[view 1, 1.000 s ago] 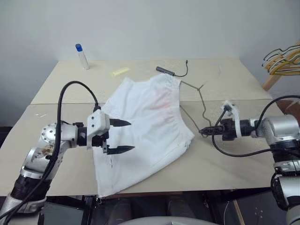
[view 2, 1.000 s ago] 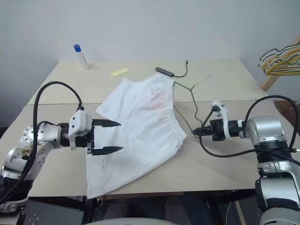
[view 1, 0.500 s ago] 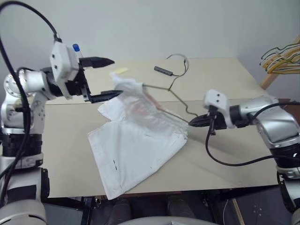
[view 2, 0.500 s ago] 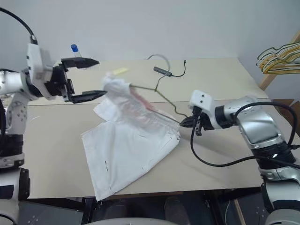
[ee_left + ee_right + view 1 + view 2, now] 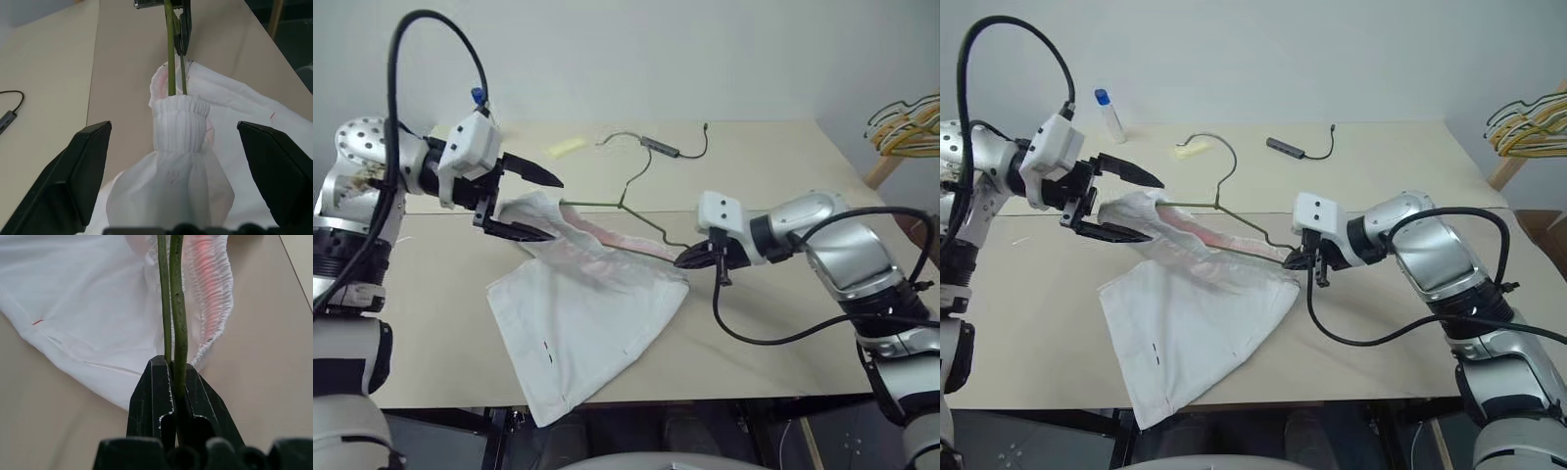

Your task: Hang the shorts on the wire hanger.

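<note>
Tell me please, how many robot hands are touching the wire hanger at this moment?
1. The right hand is shut on one corner of the wire hanger. The left hand is open around the bunched end of the shorts, not touching the wire.

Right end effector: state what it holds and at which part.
The right end effector is shut on the wire hanger, pinching one end corner of its triangle, where two wires meet beside the shorts.

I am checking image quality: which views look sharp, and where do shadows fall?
Left eye view: even, soft light, only faint shadow under the shorts. Left wrist view: the left gripper fingers look sharp at their edges, waistband sharp. Right wrist view: the wire hanger is crisp.
</note>
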